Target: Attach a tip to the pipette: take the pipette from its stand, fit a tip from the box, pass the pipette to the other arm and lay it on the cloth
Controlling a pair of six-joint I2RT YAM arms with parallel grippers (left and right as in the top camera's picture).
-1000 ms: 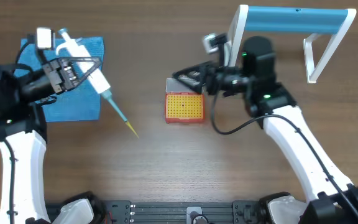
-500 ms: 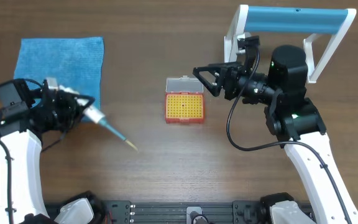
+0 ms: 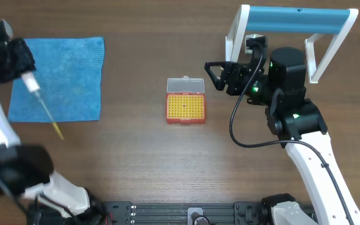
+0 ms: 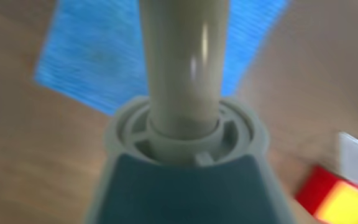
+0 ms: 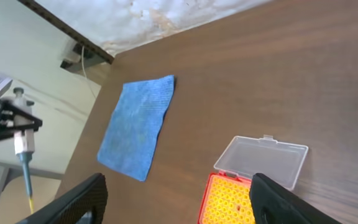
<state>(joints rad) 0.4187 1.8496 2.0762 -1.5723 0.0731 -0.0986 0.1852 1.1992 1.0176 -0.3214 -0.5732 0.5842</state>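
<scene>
Over by the left side of the blue cloth (image 3: 67, 69) is where the pipette (image 3: 35, 90) is right now, hanging closer to level than upright off the bench (image 3: 136, 162) with nothing under it touching. The left hand (image 5: 8, 118) is pinching it near the top. Can't say for sure if the point sits over the cloth or just off its edge.

It's got a yellow tip (image 3: 57, 130) on the end, so the fitting part looks done to me. The stand (image 3: 295, 19) at the back right has no pipette on it. The tip box (image 3: 185, 107) sits mid-bench with its clear lid (image 3: 185, 85) flipped open.

The right hand (image 3: 210, 76) is up near the stand with its fingers (image 5: 82, 199) spread wide, holding nothing, well apart from the pipette. So my guess is the handover's done too, and all that's left is laying it down on the cloth and letting go.
</scene>
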